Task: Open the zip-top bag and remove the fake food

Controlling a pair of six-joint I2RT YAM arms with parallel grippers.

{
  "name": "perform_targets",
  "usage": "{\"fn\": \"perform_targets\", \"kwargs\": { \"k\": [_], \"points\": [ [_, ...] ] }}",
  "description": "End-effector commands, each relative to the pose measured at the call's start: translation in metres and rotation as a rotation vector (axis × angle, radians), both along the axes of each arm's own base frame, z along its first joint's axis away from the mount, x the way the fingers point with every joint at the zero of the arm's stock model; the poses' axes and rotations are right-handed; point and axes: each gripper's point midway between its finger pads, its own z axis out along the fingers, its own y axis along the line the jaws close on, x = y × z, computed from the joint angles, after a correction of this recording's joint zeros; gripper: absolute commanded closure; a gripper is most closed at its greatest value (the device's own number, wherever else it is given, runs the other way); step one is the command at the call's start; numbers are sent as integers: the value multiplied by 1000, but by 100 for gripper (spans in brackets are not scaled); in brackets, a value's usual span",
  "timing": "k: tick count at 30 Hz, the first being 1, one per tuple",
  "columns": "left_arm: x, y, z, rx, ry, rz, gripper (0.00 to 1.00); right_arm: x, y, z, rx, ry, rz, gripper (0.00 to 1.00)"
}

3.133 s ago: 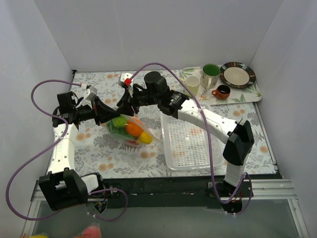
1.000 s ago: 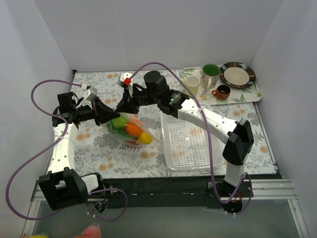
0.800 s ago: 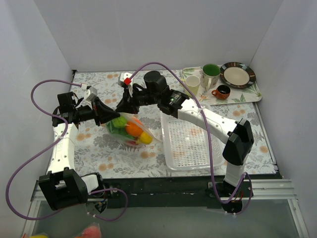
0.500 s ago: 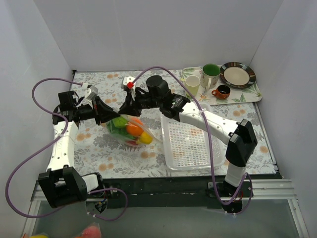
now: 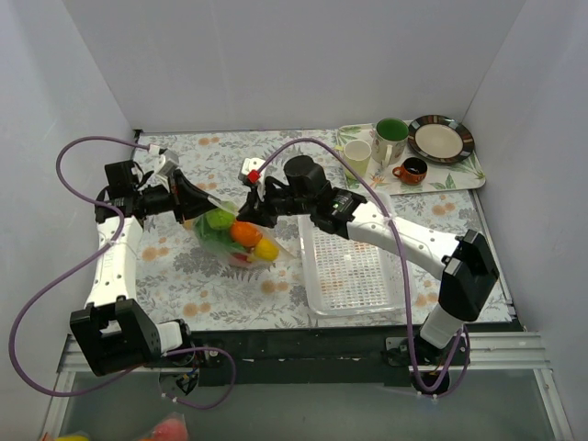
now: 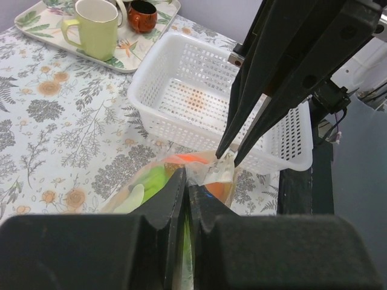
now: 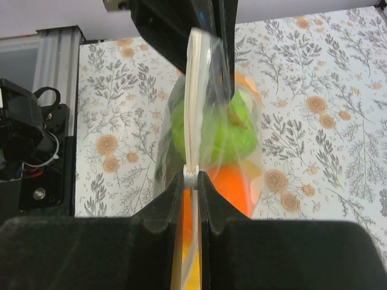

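Note:
The zip-top bag (image 5: 235,243) hangs between my two grippers above the floral cloth. It holds the fake food: a green piece (image 5: 219,220), an orange piece (image 5: 243,234) and a yellow piece (image 5: 266,248). My left gripper (image 5: 200,203) is shut on the bag's top left corner (image 6: 199,172). My right gripper (image 5: 246,214) is shut on the white zip slider (image 7: 191,175), part way along the white zip strip (image 7: 195,84). In the right wrist view the green piece (image 7: 211,130) and the orange piece (image 7: 227,187) show through the plastic.
A white perforated basket (image 5: 354,266) stands just right of the bag and also shows in the left wrist view (image 6: 181,90). A tray (image 5: 464,175) at the back right holds cups and a plate (image 5: 441,138).
My right gripper has drawn the slider to the right and toward the near edge along the zip. The bag has shifted a little with it. The left gripper still holds its corner.

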Motion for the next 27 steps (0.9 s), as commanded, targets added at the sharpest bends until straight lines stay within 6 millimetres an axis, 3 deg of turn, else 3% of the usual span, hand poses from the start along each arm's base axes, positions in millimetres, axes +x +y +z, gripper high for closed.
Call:
{"fn": "perform_targets", "kwargs": {
  "k": [1,3,5,6,7,10,16,22,26,27],
  "points": [
    [-10,6,51,-94,-150,-107,98,-7,-23,-14,-59,-3,-29,99],
    [-4,15,53,-95,-146,-88,98,-9,-32,-32,-88,9,-49,99],
    [5,29,58,-84,-175,-53,98,-12,-41,-32,-78,10,-69,99],
    [9,35,59,-81,-181,-38,98,-17,-48,-48,-106,32,-73,99],
    [16,45,57,-84,-174,-11,99,-17,-50,-42,-83,19,-80,99],
    [26,62,58,-97,-157,22,99,-21,-58,-53,-97,36,-94,99],
    [28,70,57,-81,-176,61,99,-22,-62,-68,-123,56,-106,99],
    [33,79,58,-72,-184,87,99,-4,-68,-96,-201,53,-186,99],
    [36,85,59,-77,-182,96,99,18,-65,-101,-211,29,-252,99],
    [38,86,59,-76,-186,97,99,30,-57,-92,-189,9,-271,99]
  ]
}}
